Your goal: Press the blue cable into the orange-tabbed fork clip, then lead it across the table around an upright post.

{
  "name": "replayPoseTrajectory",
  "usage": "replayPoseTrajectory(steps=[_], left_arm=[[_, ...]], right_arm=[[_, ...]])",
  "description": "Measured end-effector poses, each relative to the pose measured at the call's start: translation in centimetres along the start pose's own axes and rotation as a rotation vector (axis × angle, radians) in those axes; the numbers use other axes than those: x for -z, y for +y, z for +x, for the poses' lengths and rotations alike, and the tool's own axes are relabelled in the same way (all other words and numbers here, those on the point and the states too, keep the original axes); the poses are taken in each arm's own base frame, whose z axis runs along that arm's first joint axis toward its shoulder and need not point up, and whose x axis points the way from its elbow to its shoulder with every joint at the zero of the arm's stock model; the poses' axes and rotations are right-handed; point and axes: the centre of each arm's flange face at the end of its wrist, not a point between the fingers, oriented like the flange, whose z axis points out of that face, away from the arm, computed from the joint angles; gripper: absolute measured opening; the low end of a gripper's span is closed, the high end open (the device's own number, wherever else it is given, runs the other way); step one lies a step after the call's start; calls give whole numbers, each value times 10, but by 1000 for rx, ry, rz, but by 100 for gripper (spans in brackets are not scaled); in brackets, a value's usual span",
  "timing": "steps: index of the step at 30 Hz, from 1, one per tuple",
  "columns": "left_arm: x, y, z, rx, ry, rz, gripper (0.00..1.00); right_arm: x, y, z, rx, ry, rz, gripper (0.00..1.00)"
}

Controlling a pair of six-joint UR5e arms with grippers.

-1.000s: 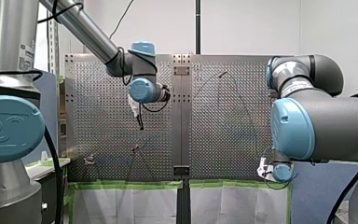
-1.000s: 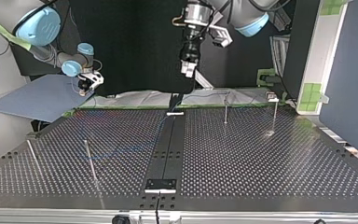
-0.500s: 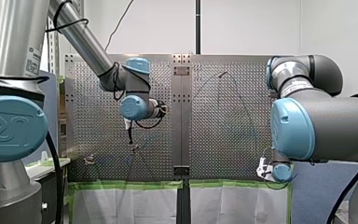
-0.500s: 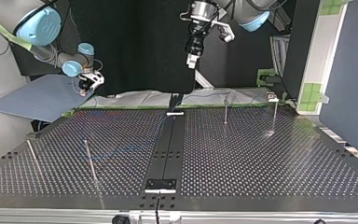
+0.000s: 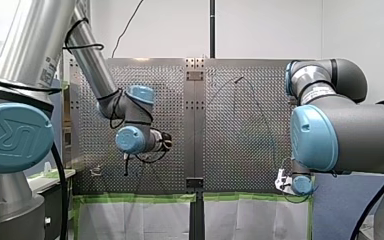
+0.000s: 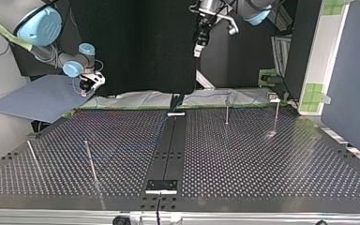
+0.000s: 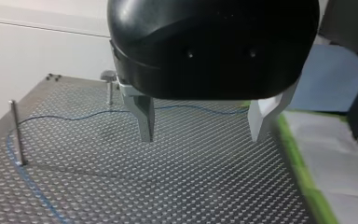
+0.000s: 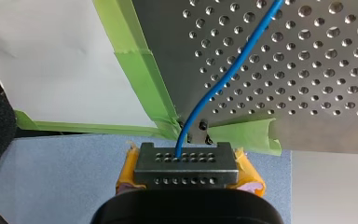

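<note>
The thin blue cable (image 8: 228,70) runs over the perforated plate and into my right gripper (image 8: 182,161), whose yellow pads are shut on it just past the table's corner. In the left wrist view the cable (image 7: 74,116) crosses the plate ahead of my left gripper (image 7: 202,137) and bends around an upright post (image 7: 16,133). A small capped clip (image 7: 108,84) stands farther off; I see no orange tab on it. My left gripper is open, empty and well above the plate. It hangs high in the top view (image 6: 199,47).
Two thin posts (image 6: 227,110) (image 6: 276,115) stand near the far edge at the top view's right. Two more (image 6: 90,161) (image 6: 33,159) lean at its left. A black centre rail (image 6: 168,150) splits the table. Green tape (image 8: 144,70) lines the edge.
My left arm has risen away from the plate in the top view and swung down and left in the front view. My right arm has stayed put.
</note>
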Motion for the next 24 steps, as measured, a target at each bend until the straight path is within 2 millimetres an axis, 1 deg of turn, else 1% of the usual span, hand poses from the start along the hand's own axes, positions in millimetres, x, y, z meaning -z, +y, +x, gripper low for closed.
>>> replayPoseTrajectory(steps=[4, 6, 24], left_arm=[[8, 2, 10, 12, 10, 25, 100], [10, 2, 12, 18, 6, 38, 100], [11, 1, 12, 31, -6, 57, 100]], right_arm=[[0, -1, 0, 0, -2, 4, 0], [0, -1, 0, 1, -3, 6, 0], [0, -2, 0, 1, -3, 7, 0]])
